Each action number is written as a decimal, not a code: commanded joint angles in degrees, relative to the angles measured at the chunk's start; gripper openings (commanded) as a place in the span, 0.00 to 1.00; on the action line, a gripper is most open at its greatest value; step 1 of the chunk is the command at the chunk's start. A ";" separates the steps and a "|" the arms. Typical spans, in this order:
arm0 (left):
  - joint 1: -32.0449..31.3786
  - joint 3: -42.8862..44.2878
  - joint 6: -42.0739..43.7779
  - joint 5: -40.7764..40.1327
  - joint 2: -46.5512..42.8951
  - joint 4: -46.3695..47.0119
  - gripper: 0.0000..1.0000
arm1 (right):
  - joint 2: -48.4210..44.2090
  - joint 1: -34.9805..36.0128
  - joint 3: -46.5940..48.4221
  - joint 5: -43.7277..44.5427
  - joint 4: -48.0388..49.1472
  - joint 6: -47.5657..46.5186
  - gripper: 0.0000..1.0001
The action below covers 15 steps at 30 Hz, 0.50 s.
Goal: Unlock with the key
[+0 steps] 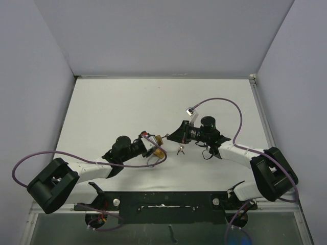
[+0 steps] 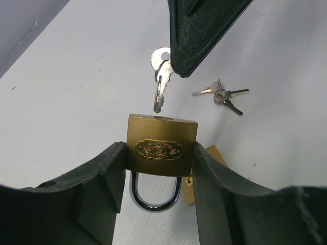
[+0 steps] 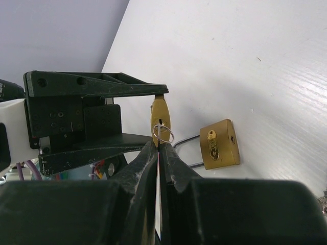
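A brass padlock (image 2: 161, 148) is clamped by its sides between my left gripper's (image 2: 159, 153) fingers, its steel shackle (image 2: 156, 196) toward the wrist and its keyhole end facing away. My right gripper (image 3: 159, 145) is shut on a silver key (image 2: 160, 92) with a small ring (image 3: 162, 133). The key's tip points at the keyhole end (image 3: 161, 120), just touching or a hair short of it; I cannot tell which. In the top view the left gripper (image 1: 152, 143) and right gripper (image 1: 172, 137) meet nose to nose at mid-table.
A second brass padlock (image 3: 219, 144) lies flat on the white table (image 1: 127, 102), just beside the held one. A small bunch of spare keys (image 2: 222, 96) lies on the table under the right gripper. Grey walls surround the table.
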 commanded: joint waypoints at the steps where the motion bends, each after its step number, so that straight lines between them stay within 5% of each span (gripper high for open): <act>1: -0.34 0.92 0.78 0.10 -2.59 7.63 0.00 | -0.92 0.65 2.10 0.63 1.43 -0.44 0.00; 15: -0.43 0.67 0.79 -1.04 -3.20 8.06 0.00 | -0.89 0.92 1.57 0.76 1.63 -0.36 0.00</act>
